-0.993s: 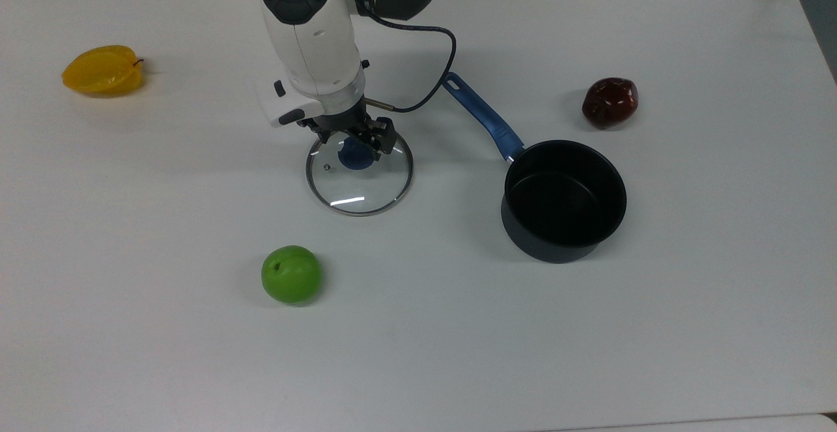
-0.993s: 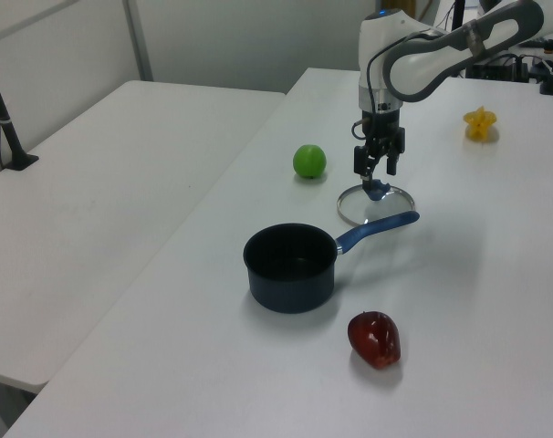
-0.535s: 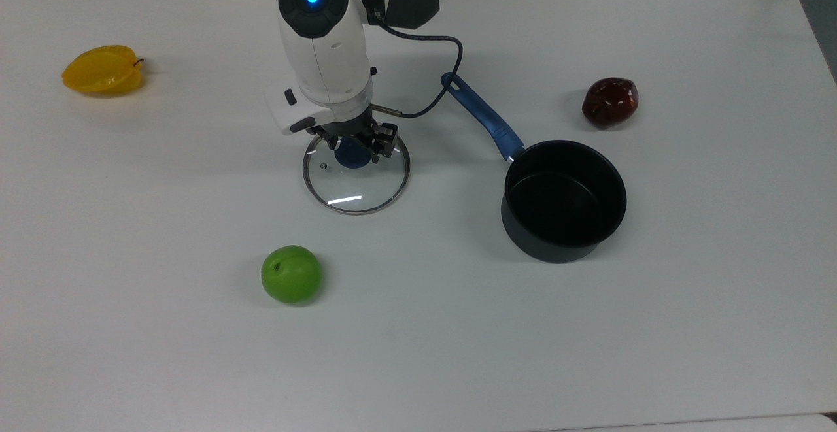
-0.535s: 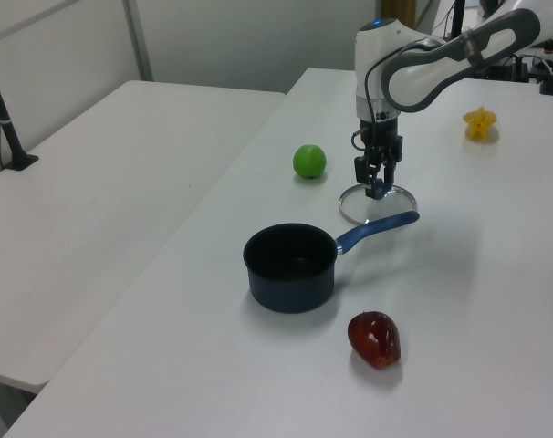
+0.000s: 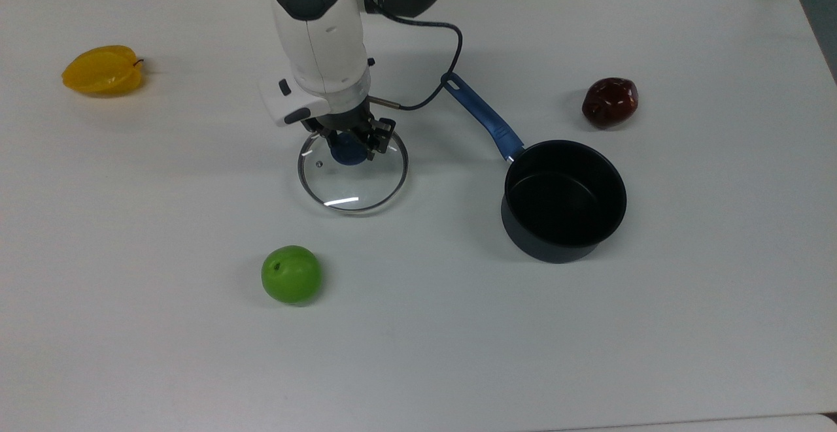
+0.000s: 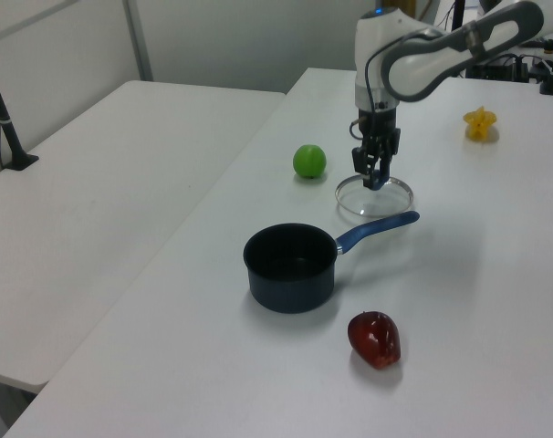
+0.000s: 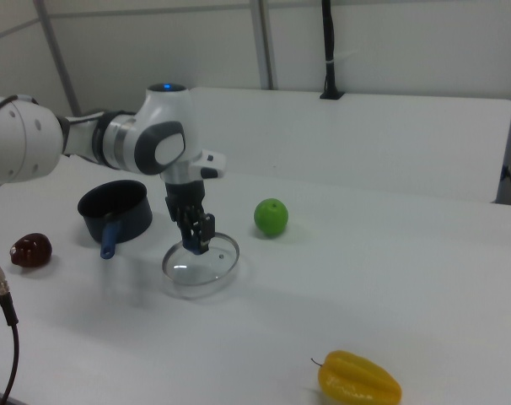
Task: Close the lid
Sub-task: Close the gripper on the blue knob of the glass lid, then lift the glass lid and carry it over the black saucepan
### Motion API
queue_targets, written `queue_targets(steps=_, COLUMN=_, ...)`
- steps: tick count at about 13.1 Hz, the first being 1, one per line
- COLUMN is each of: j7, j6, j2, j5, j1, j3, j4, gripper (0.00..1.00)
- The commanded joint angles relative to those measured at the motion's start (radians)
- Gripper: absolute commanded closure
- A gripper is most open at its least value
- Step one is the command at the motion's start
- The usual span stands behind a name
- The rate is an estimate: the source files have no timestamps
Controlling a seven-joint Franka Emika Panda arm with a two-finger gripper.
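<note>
Fingers of the gripper (image 5: 348, 144) pinch the blue knob at the centre of the lid (image 5: 353, 180), because that knob is your only real handhold on flat glass. Judging by the left view, the lid hangs just clear of the table, well to the top view's left of the pot (image 5: 563, 200), which stands open.

Clear glossy glass lid (image 5: 353, 180) with metal rim; matt dark pot (image 5: 563, 200); smooth matt white table (image 5: 458, 327).
</note>
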Motion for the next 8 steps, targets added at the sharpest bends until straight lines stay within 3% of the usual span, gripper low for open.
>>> queue_targets(steps=1, j7=0.000, j6=-0.193, j2=-0.050, j5=0.004, j1=-0.007, j3=-0.015, j4=0.112, gripper=0.60)
queue_targets(steps=4, j7=0.084, j6=-0.250, j2=-0.049, j5=0.014, j1=0.011, j3=-0.009, j4=0.212, gripper=0.60)
queue_targets(steps=8, j7=0.234, j6=-0.344, j2=0.000, j5=0.011, j1=0.151, j3=-0.010, j4=0.329, gripper=0.60)
